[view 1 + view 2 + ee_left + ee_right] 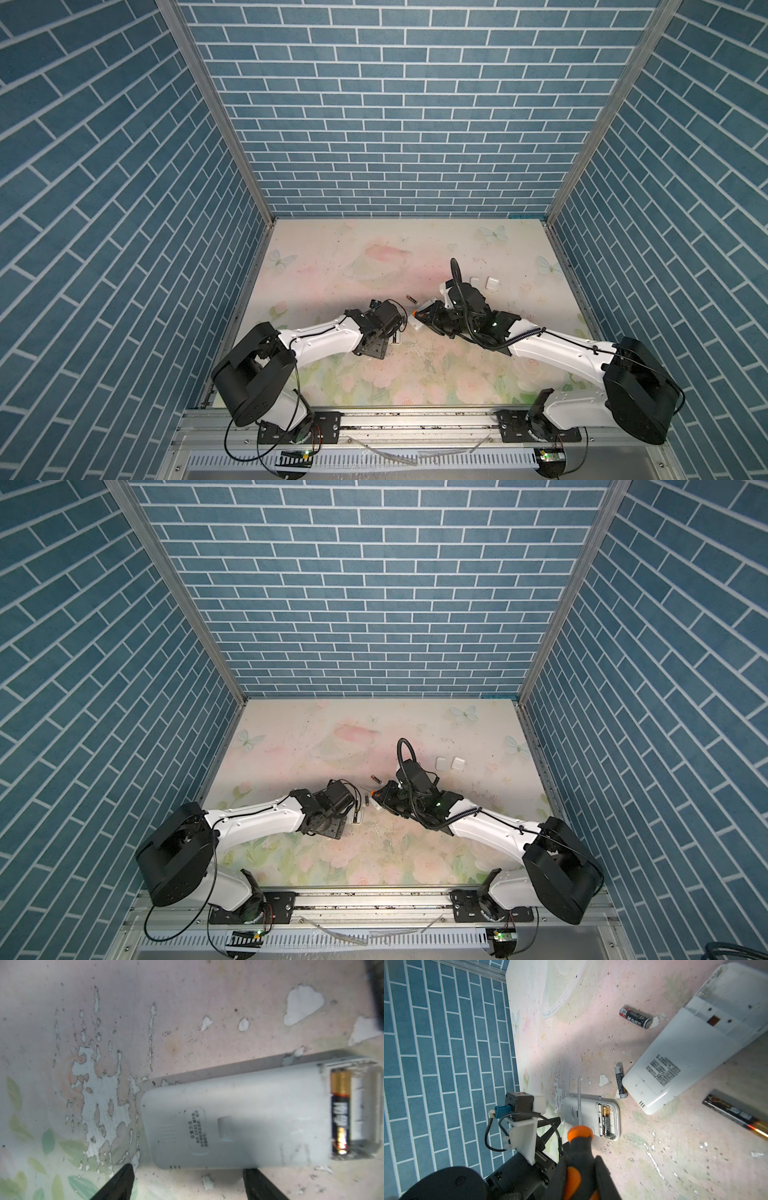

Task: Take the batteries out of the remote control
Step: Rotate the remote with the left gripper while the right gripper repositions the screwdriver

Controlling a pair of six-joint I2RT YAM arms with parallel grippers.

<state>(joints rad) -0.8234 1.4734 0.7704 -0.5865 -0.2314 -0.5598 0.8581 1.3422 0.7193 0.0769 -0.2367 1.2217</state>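
The left hand is seen with its fingers spread wide apart, poised just off one end of the small white remote. This remote is laid face down on the flowered, badly chipped worktop. Whether the fingers touch it cannot be told. Its battery bay is uncovered, and a seated battery, dark with a coppery-gold band, is lodged in it on the side nearer the remote's body. The right hand is clamped on the orange-and-black handle of a screwdriver, and the thin shaft is held in the air, clear of the small remote. A larger white remote is also laid face down, near the small one. One loose battery is found alone on the worktop, apart from both remotes. A second loose battery is set against a corner of the larger remote, with one end tucked at its edge. A further dark cylinder with a coppery end is shown blurred at the edge of the right wrist view. Two small white pieces are placed side by side farther back on the worktop.
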